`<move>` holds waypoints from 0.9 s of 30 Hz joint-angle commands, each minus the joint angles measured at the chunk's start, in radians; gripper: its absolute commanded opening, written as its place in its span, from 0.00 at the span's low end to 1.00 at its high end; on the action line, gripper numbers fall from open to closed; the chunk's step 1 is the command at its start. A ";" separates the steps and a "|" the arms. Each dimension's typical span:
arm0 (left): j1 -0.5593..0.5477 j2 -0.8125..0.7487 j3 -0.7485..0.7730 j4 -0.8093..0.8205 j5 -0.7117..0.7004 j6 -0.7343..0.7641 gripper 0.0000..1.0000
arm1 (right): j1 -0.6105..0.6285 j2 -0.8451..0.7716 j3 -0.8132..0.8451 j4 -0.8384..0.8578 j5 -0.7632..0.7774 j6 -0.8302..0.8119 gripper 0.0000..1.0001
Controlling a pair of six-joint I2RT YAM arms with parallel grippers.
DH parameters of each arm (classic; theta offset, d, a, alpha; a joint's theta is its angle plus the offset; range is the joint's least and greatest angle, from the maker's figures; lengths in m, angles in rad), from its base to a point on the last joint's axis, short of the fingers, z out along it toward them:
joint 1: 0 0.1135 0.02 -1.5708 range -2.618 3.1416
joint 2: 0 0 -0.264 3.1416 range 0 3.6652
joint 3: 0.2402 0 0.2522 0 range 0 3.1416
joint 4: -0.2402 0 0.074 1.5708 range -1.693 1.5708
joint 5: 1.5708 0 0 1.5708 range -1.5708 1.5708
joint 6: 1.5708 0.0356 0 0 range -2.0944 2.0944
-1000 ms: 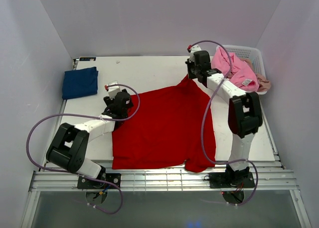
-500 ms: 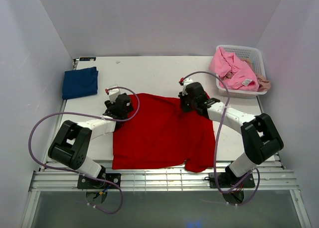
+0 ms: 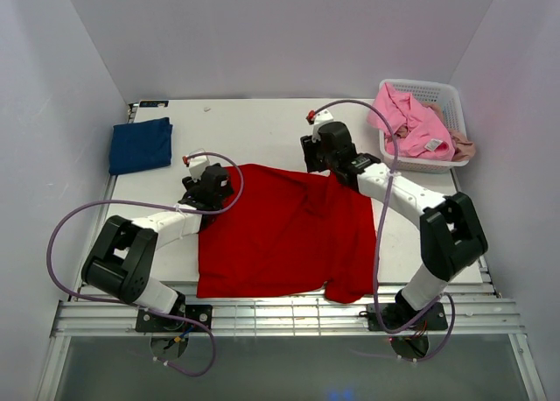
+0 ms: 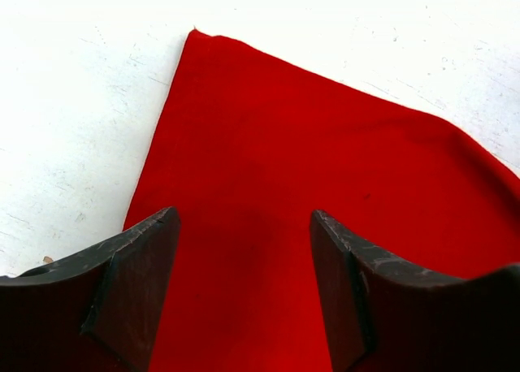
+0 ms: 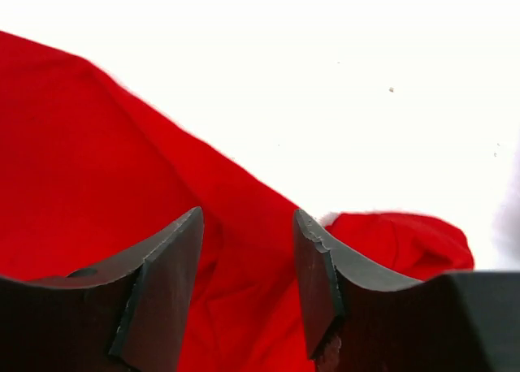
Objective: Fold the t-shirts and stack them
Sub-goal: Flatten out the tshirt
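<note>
Reaching in from the worktop's [image 3: 254, 125] near right corner, the right pincer [image 3: 315, 158] is hovering, jaws parted, over the far edge of the red t-shirt [image 3: 289, 235], which is lying spread near the front edge. The left pincer [image 3: 210, 189] is hanging spread above its far left corner. Such limp, light cloth is probably calling for a pinch at the corners.

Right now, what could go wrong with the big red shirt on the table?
1. The red t-shirt droops over the front edge of the table at its near right corner; a tug might slide more of it off.
2. A bunched sleeve lies beside the open right gripper; folding now could trap a lump.
3. The open left gripper sits over the cloth near its far left corner; a shallow pinch may slip off.
</note>
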 commanded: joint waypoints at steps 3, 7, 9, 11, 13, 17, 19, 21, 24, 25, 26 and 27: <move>0.006 -0.044 -0.012 -0.011 0.001 -0.003 0.76 | 0.004 0.161 0.077 -0.037 0.009 -0.054 0.49; 0.006 -0.051 -0.015 -0.014 0.009 -0.003 0.76 | 0.002 0.189 0.042 -0.069 0.000 -0.031 0.45; 0.006 -0.054 -0.021 -0.013 0.010 -0.002 0.76 | 0.002 0.172 0.009 -0.072 0.009 -0.022 0.45; 0.006 -0.061 -0.024 -0.014 0.010 -0.002 0.75 | 0.002 0.145 -0.034 -0.078 0.026 -0.010 0.44; 0.006 -0.067 -0.025 -0.017 0.010 -0.003 0.75 | 0.004 0.126 -0.054 -0.097 0.026 -0.001 0.44; 0.006 -0.083 -0.027 -0.023 0.017 -0.011 0.76 | 0.005 0.091 -0.089 -0.120 0.005 0.018 0.43; 0.006 -0.092 -0.030 -0.026 0.018 -0.014 0.76 | 0.005 0.088 -0.103 -0.124 -0.014 0.022 0.42; 0.006 -0.100 -0.032 -0.026 0.018 -0.016 0.75 | 0.007 0.088 -0.117 -0.118 -0.024 0.025 0.41; 0.006 -0.103 -0.035 -0.029 0.020 -0.016 0.75 | 0.010 0.085 -0.130 -0.098 -0.049 0.032 0.40; 0.006 -0.101 -0.036 -0.029 0.018 -0.016 0.75 | 0.013 0.083 -0.132 -0.095 -0.064 0.036 0.40; 0.006 -0.100 -0.038 -0.029 0.017 -0.016 0.75 | 0.011 0.083 -0.132 -0.092 -0.069 0.039 0.40; 0.006 -0.101 -0.038 -0.029 0.017 -0.014 0.76 | 0.013 0.083 -0.132 -0.094 -0.077 0.041 0.40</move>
